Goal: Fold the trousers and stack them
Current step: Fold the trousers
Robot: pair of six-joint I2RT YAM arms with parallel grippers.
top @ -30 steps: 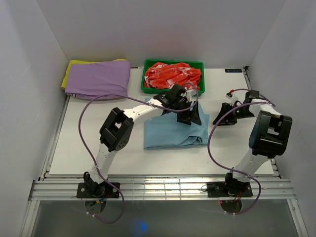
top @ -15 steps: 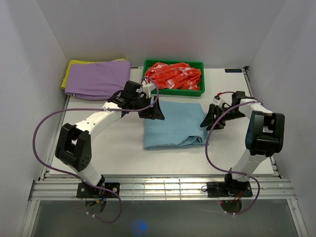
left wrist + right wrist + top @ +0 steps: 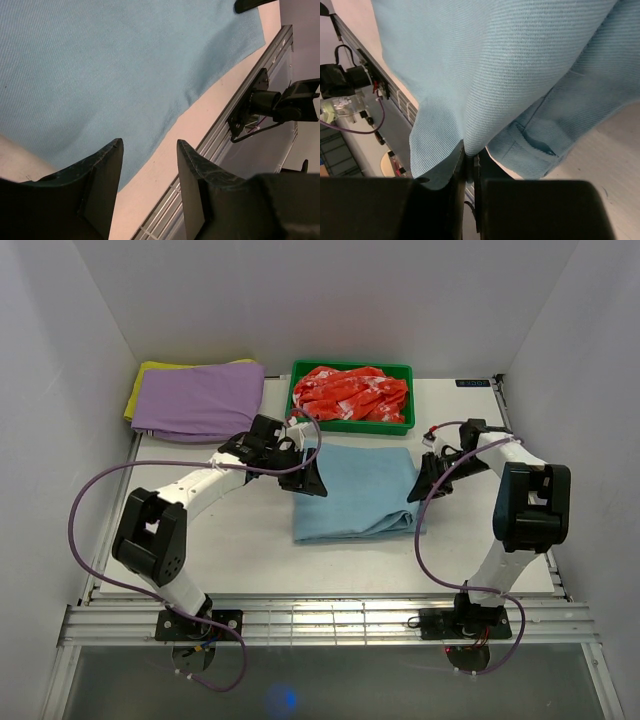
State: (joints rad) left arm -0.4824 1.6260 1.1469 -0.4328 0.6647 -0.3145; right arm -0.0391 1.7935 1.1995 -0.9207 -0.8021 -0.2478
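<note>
White arm links with black joints, purple cables, and black fingers that look faintly scuffed.

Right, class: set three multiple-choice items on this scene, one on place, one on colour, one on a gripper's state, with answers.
1. The red-and-white patterned cloth lies: A in the green plastic tray; B on the floor; C on the wall.
2. The bottom cloth under the folded purple garment is: A black; B yellow; C orange.
3. The right gripper is: A open; B out of view; C shut on the light-blue soft trousers.
Answers: A, it fills the tray; B, a yellow edge shows; C, its fingers pinch the cloth.
</note>
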